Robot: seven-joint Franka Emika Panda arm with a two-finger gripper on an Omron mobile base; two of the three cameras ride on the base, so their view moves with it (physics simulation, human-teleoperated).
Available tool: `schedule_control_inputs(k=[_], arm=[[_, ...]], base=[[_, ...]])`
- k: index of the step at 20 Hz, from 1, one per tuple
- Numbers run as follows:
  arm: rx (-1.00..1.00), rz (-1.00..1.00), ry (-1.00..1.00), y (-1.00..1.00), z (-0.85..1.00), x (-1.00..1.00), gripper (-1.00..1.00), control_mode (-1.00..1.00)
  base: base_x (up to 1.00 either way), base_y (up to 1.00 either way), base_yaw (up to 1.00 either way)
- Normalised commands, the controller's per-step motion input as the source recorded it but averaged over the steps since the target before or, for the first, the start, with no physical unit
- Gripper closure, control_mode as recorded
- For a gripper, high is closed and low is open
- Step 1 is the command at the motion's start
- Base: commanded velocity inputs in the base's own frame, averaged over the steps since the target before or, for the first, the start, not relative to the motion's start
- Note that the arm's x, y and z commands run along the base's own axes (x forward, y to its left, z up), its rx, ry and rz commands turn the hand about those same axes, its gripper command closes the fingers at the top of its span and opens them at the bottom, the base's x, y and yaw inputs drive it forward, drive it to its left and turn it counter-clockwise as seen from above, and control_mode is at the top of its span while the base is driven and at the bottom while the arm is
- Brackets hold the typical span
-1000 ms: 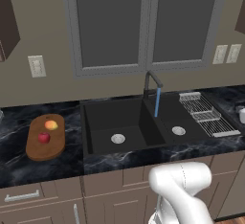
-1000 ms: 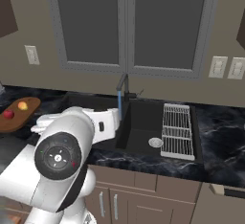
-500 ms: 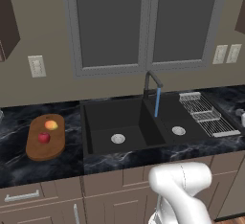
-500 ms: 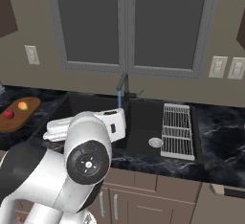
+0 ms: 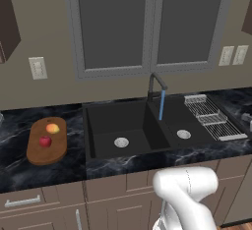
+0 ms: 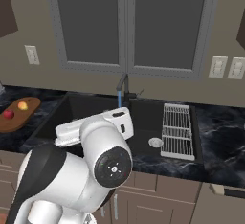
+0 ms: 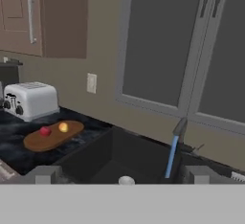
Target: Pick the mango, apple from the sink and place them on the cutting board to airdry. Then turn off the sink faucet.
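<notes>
The mango (image 5: 52, 128) and the apple (image 5: 45, 141) are seen lying on the cutting board (image 5: 47, 155), close to each other, on the bench (image 5: 39, 175) left of the sink (image 5: 106, 121). Both basins look bare, so the fruit part is judged done. Water is seen running as a blue stream from the sink faucet (image 5: 153, 84), so turning it off is judged to be the step in hand.

In the hand view the fingers (image 7: 45, 174) are spread wide apart and nothing is held between them. The gripper (image 7: 122, 177) is pointed over the sink toward the faucet.

To do this step well, the small lever at the base of the faucet should be reached, not the thin spout. The lever is too small to be made out clearly. It should be pushed slowly, and the stream should be watched until it stops.

There is open room above the basins for the hand to pass. The window frame (image 5: 147, 71) stands close behind the faucet, so little room is left there. The dish rack (image 5: 211, 118) lies over the right side of the right basin and should be kept away from. A toaster (image 7: 29, 101) stands past the board, well apart from the work.
</notes>
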Motion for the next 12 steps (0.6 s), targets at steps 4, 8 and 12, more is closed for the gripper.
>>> schedule_control_inputs(k=[4,8,12], arm=[[0.0,0.05,-0.04,0.03,-0.17,0.3,-1.0,-1.0],[-0.03,0.01,-0.01,0.11,-0.17,0.37,-1.0,-1.0],[-0.04,0.0,0.0,0.12,-0.2,0.43,-1.0,-1.0]], base=[[0.0,0.0,0.0],[0.0,0.0,0.0],[0.0,0.0,0.0]])
